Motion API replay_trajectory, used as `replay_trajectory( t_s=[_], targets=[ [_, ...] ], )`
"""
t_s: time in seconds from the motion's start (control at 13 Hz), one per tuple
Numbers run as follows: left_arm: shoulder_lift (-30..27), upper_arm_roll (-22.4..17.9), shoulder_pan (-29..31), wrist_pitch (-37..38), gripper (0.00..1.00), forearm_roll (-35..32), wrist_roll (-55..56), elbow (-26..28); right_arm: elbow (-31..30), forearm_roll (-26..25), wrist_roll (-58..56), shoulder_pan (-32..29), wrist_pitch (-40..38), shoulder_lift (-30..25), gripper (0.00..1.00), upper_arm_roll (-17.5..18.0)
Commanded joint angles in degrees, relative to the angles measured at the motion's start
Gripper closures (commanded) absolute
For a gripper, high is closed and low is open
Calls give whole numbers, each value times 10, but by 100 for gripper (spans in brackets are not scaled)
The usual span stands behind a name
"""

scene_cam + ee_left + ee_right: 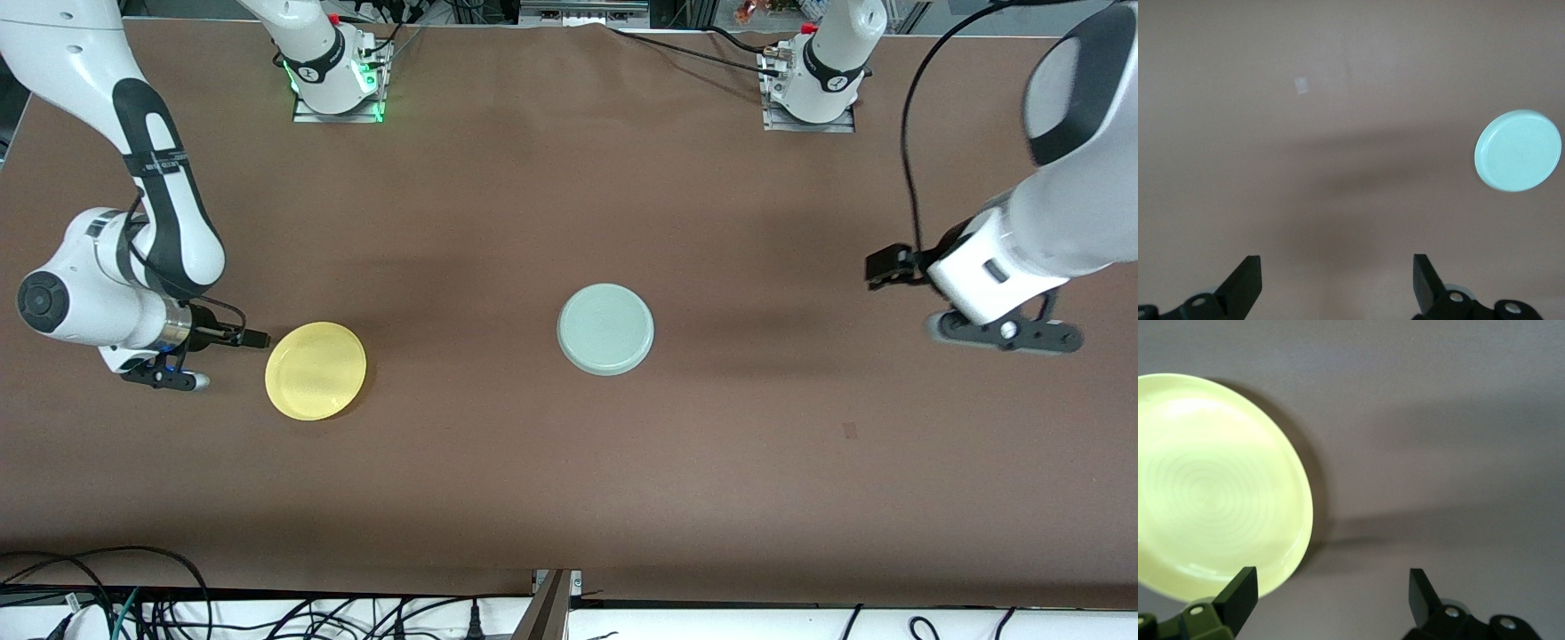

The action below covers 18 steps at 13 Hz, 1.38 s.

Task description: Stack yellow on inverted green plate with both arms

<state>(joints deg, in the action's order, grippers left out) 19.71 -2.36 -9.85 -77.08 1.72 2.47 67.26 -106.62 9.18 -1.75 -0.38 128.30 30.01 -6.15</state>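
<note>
The yellow plate lies rim up on the brown table, toward the right arm's end. The pale green plate lies upside down near the table's middle, apart from the yellow one. My right gripper hangs low just beside the yellow plate, on the side away from the green plate. It is open and holds nothing. In the right wrist view the yellow plate fills one side, its lower edge partly hidden by the right gripper. My left gripper is over bare table toward the left arm's end, also open. In the left wrist view the green plate shows well off from the left gripper.
The two arm bases stand along the table's edge farthest from the front camera. A small pale mark is on the tabletop, nearer the camera than the left gripper. Cables lie below the table's nearest edge.
</note>
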Motion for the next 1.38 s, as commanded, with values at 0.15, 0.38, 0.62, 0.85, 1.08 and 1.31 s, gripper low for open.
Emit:
replay_trajectory(
  t_s=[0.15, 0.38, 0.62, 0.85, 1.08, 1.31],
  targets=[
    [-141, 64, 63, -95, 0, -46, -18, 216, -12, 73, -47, -8, 90, 36, 0, 4],
    [-233, 59, 66, -256, 0, -45, -8, 368, -10, 129, -81, -7, 112, 49, 0, 7],
    [-227, 59, 70, -254, 0, -45, -9, 360, -9, 129, -91, -6, 110, 48, 58, 9],
    [-203, 58, 89, -200, 0, -39, -16, 322, -7, 129, -125, -7, 106, 48, 100, 9],
    [-199, 59, 89, -198, 0, -41, -16, 312, -7, 129, -128, -7, 104, 48, 100, 10],
    [-199, 65, 86, -196, 0, -43, -15, 304, 13, 129, -128, -6, 68, 37, 100, 18]
  ],
)
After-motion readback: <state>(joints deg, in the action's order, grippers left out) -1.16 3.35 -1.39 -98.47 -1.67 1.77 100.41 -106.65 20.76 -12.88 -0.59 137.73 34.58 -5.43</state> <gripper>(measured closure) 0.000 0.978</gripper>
